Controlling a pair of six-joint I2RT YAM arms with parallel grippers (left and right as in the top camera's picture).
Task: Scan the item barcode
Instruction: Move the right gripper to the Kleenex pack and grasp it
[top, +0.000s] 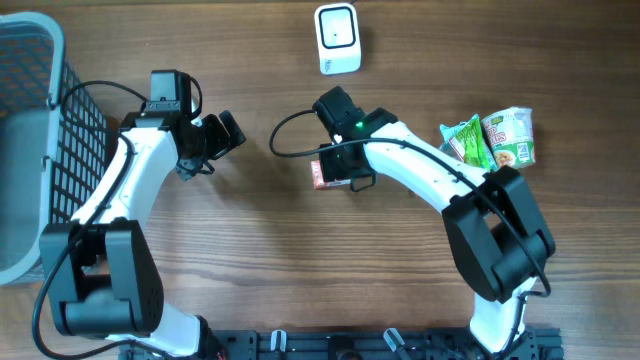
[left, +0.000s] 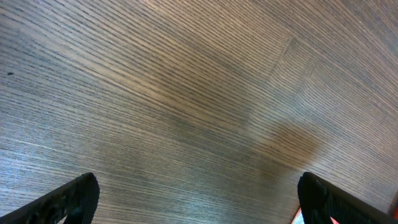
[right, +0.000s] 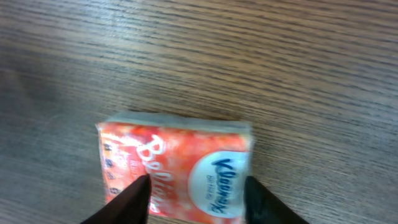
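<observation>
The right gripper (right: 194, 200) was closing on a orange tissue pack (right: 177, 158), one dark finger (right: 134, 200) on each side of its near end. The pack sat at the middle of the wooden table (top: 260, 250), below the white scanner (top: 337, 38) and well apart from it. The left gripper (left: 198, 183) stood wide open over bare wood, holding nothing. A grey basket (top: 30, 60) stood at the left edge, and snack packets (top: 490, 140) lay at the right.
</observation>
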